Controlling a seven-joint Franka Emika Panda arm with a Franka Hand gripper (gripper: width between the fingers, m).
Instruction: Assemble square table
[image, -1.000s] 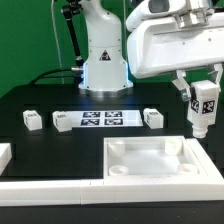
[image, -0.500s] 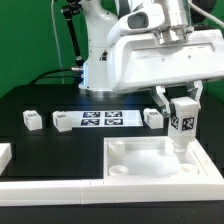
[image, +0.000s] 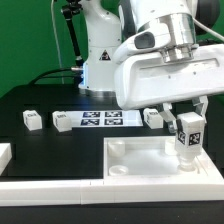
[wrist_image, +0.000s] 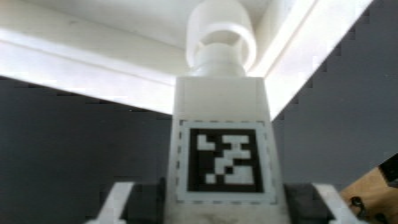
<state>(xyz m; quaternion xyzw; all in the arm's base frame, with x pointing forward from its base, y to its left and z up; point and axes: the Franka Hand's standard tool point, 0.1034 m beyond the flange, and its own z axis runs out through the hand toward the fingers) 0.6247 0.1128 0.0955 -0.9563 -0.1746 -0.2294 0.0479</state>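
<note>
Marker board (image: 100, 120) lies flat on black table (image: 55, 146).

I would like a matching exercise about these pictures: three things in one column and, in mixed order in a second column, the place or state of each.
1 marker board
2 tabletop
3 held leg

a upright in the shut gripper
b lying flat, nearest the camera
c a loose leg at its end

Pairs: 1-c; 2-b; 3-a

White leg (image: 188, 154) with black-and-white tag (image: 190, 129), white slab (image: 113, 160), black worktop (image: 40, 146)
</note>
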